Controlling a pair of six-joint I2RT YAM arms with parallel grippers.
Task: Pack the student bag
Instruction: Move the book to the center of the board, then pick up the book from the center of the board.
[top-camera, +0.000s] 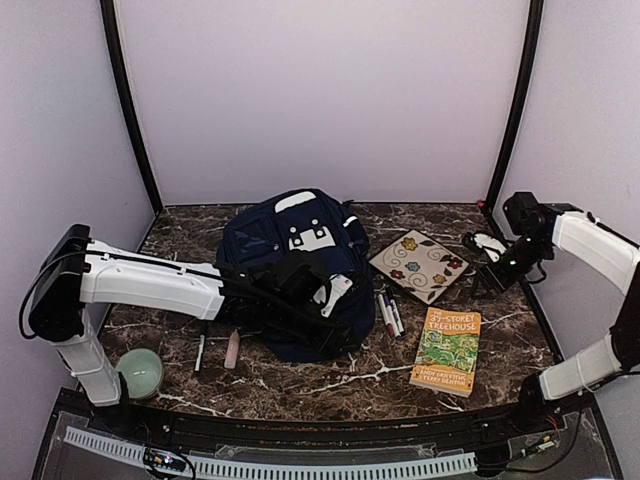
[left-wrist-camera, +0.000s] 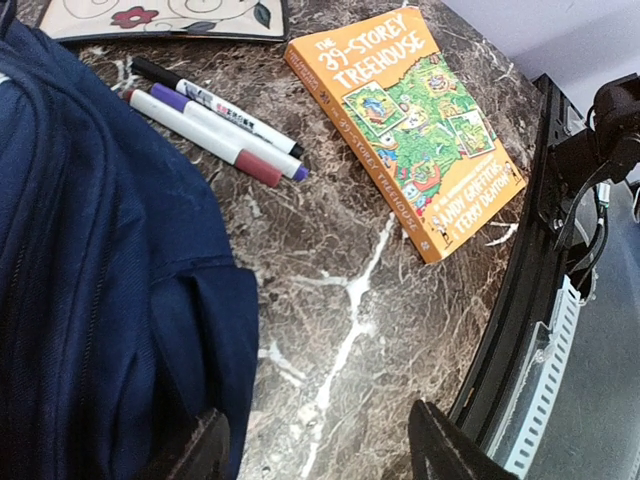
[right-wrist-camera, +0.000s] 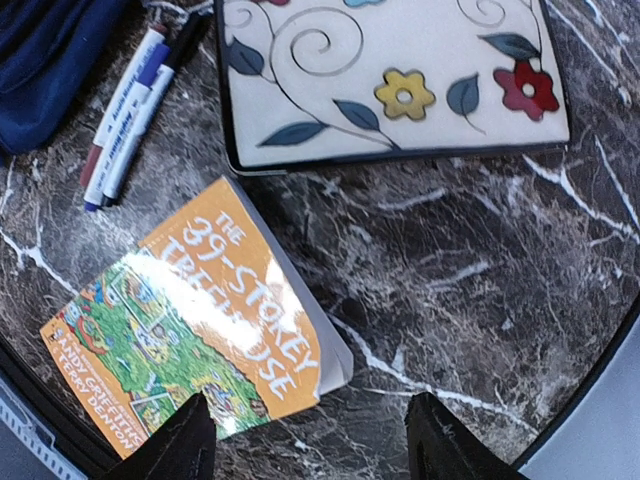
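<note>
As seen from above and read from the left edge, starts with a green round object (top-camera: 140, 370) at lower left, then a dark pen (top-camera: 200, 352) and a pinkish stick (top-camera: 232, 350) just beside the bag's lower left edge. Puts the student bag (top-camera: 270, 240) at frame centre, long axis running top to bottom. Places the left gripper (top-camera: 335, 290) directly over the bag's lower right part, fingers spread, nothing between them. Further right, shows three markers (top-camera: 388, 313) just beside the bag, a floral square tile (top-camera: 420, 264) above them, and an orange book (top-camera: 447, 350) at lower right. Leaves the right gripper (top-camera: 492, 275) at far right, jaws likewise spread and empty, well apart from the bag, with the tile between. Judging from this, makes the left gripper the nearer tool for opening the bag and the right gripper the nearer one for the book.
</note>
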